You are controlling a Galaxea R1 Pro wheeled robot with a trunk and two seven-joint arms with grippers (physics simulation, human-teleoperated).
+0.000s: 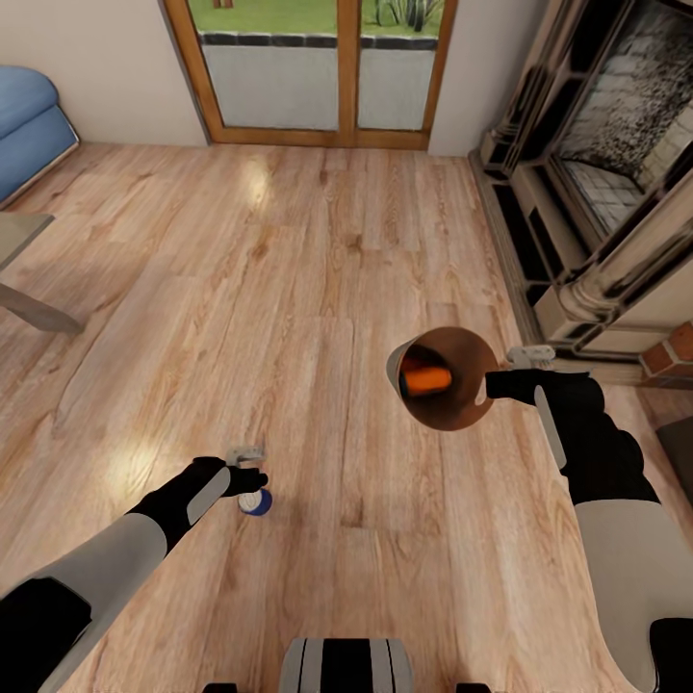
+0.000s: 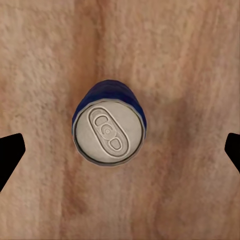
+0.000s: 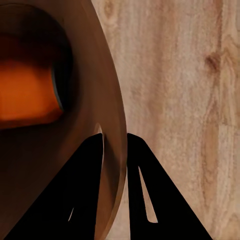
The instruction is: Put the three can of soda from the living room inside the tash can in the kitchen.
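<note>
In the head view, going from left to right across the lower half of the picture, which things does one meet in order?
Left tool → dark blue can standing on the wood floor → orange can lying inside the bin → right tool clamped on the bin's rim.

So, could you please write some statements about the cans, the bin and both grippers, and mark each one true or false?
1. The right gripper pinches the trash can's rim. True.
2. The orange soda can lies on the floor. False: it lies inside the trash can.
3. The blue soda can stands upright on the wood floor. True.
4. The left gripper is shut on the blue soda can. False: its fingers stand open, apart from the can.
</note>
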